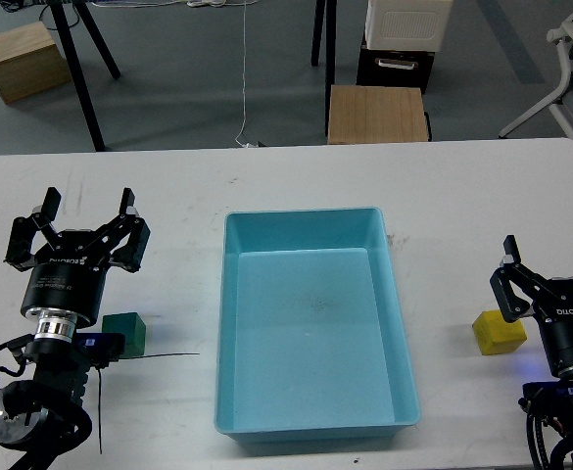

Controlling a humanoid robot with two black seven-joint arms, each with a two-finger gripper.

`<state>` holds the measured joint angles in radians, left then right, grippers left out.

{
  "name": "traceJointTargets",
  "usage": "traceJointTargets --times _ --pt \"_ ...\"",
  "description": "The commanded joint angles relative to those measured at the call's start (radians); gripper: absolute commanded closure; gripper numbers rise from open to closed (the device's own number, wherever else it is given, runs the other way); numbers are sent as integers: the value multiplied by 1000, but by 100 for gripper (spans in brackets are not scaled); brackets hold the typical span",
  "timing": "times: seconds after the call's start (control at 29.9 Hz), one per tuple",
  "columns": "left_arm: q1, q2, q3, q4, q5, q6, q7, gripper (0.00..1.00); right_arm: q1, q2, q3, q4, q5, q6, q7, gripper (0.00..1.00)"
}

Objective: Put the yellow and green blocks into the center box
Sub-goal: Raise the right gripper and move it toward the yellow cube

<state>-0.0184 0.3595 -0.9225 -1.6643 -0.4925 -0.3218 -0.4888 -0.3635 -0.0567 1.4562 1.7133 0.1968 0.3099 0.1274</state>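
Note:
The center box (404,392), a light blue tray with low walls, sits in the middle of the white table and holds nothing. A dark green block (127,332) rests on the table left of the tray, just right of my left wrist and nearer to me than the fingers. My left gripper (85,213) stands open above the table, nothing between its fingers. A yellow block (497,334) lies right of the tray, well below my right gripper (550,257), which is open and holds nothing.
The white table (168,186) ends at a far edge. Beyond it on the floor stand a tan wooden box (377,114), another tan box (20,61) at far left, black stand legs (82,69) and a white chair base (570,69).

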Motion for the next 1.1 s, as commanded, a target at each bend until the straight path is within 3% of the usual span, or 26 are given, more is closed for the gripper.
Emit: traceJointTargets --times 0.0,0.3,0.44,0.54,0.7,0.8,0.9,0.97,1.07 --pt "0 1 -1 1 0 0 0 0 0 0 1 0 0 0 2 1" --pt "0 1 1 5 0 1 0 0 12 -46 35 -4 -69 3 2 1" --pt "0 1 1 5 0 3 0 0 66 -120 113 -4 -279 -15 3 1" --pt "-2 1 1 5 0 3 0 0 138 -185 133 -4 -477 -89 0 1" --pt "-2 1 1 6 0 4 0 0 242 -479 63 -4 -782 -137 -15 1" --pt "-5 -1 1 18 0 4 0 0 307 -726 -72 -3 -813 -137 -15 1" --pt "-8 -7 1 31 0 4 0 0 386 -900 -215 8 -807 -152 -21 1" --pt "-9 -20 1 35 0 4 0 0 440 -998 -322 11 -781 -152 -60 1" --pt "-11 -25 1 37 0 6 0 0 523 -1142 -456 17 -749 -152 -156 1"
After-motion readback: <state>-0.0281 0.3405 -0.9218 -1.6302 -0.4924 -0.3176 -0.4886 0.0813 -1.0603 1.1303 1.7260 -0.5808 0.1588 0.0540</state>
